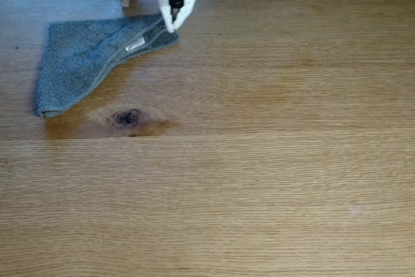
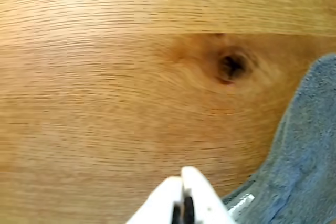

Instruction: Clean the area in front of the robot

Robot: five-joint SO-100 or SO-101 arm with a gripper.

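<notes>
At the tabletop's (image 1: pixel 259 160) far left, the grey cloth (image 1: pixel 84 63) (folded) lies diagonally, its near corner beside the gripper (image 1: pixel 172 27), fingers pressed together.

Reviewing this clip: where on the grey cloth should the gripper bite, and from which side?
Probably the cloth's right-hand corner by the small white label, coming straight down from above. The cloth lies flat and folded on the tabletop, its edges there stack into a thicker lip, and the gripper, jaws together, is already beside it.
</notes>
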